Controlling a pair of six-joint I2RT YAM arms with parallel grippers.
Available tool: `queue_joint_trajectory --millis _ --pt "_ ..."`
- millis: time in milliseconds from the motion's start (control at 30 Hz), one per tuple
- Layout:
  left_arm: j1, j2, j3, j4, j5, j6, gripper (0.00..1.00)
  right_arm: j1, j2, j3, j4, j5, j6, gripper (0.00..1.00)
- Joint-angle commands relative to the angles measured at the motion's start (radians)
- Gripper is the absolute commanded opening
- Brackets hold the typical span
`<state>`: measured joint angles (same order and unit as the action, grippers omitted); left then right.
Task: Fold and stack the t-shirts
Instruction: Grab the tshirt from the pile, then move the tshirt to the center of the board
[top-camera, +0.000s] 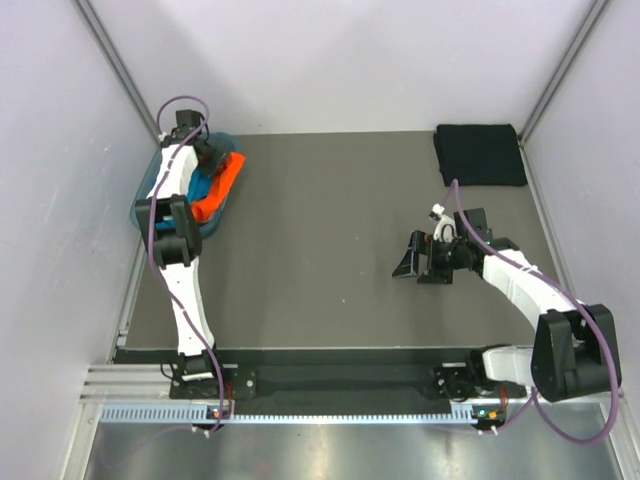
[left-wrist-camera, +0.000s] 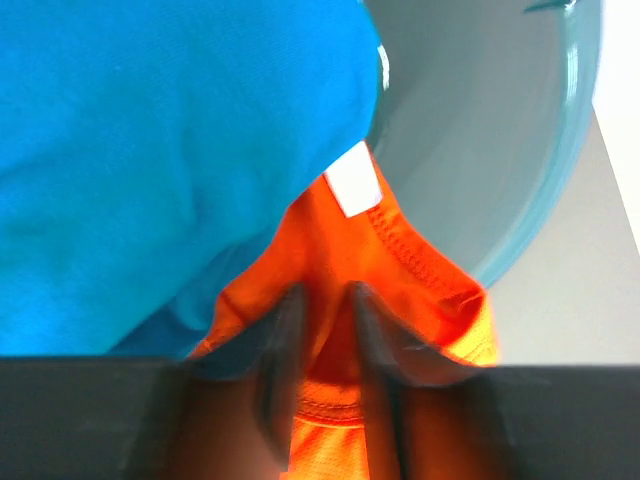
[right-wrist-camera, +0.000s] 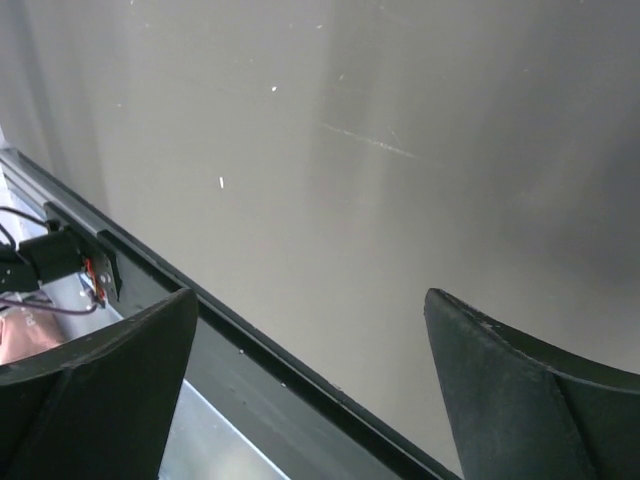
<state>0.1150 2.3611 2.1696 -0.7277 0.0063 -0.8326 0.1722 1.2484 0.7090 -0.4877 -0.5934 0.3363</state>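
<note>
The bright orange t-shirt (top-camera: 222, 186) hangs over the rim of the blue-green basket (top-camera: 147, 197) at the far left. My left gripper (top-camera: 209, 153) is shut on a fold of it near the collar, and in the left wrist view the orange t-shirt (left-wrist-camera: 400, 260) fills the space between the fingers (left-wrist-camera: 283, 335), with a white label showing. A teal t-shirt (left-wrist-camera: 150, 150) lies beside it in the basket. A folded black t-shirt (top-camera: 479, 153) lies at the far right corner. My right gripper (top-camera: 412, 257) is open and empty above the bare mat (right-wrist-camera: 400, 150).
The basket's rim (left-wrist-camera: 560, 160) curves past the orange t-shirt on its right. White walls close in the table on three sides. The table's dark front edge and metal rail (right-wrist-camera: 250, 370) show in the right wrist view.
</note>
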Motion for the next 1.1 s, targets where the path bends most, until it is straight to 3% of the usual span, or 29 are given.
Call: queue_joint_trajectory --millis 0,33,67,333,667,767,867,1000,1067 --pt "0.0 -0.039 0.015 0.092 0.029 -0.016 0.23 -0.016 0.017 0.056 0.014 -0.055 -0.039 0.92" --pt "0.0 -0.048 0.019 0.103 0.023 -0.016 0.06 -0.017 0.02 0.055 0.012 -0.063 -0.043 0.9" --pt "0.003 -0.057 0.036 0.109 0.023 -0.017 0.0 -0.022 0.022 0.052 0.011 -0.069 -0.045 0.89" --pt "0.011 -0.244 0.099 0.18 -0.035 -0.003 0.0 -0.034 -0.026 0.032 -0.009 -0.082 -0.048 0.84" --pt "0.012 -0.566 0.111 0.378 0.191 -0.016 0.0 -0.039 -0.073 0.014 -0.058 -0.036 -0.025 0.87" --pt "0.011 -0.676 0.063 0.467 0.303 -0.086 0.0 -0.037 -0.084 0.012 -0.068 -0.039 -0.02 0.87" --pt "0.014 -0.747 0.058 0.426 0.336 -0.12 0.0 -0.039 -0.106 0.009 -0.069 -0.043 -0.022 0.87" --pt "0.005 -0.842 -0.062 0.577 0.484 -0.326 0.0 -0.037 -0.139 0.014 -0.081 -0.051 -0.029 0.87" --pt "-0.062 -0.881 -0.089 0.59 0.521 -0.345 0.0 -0.039 -0.148 0.017 -0.091 -0.046 -0.034 0.87"
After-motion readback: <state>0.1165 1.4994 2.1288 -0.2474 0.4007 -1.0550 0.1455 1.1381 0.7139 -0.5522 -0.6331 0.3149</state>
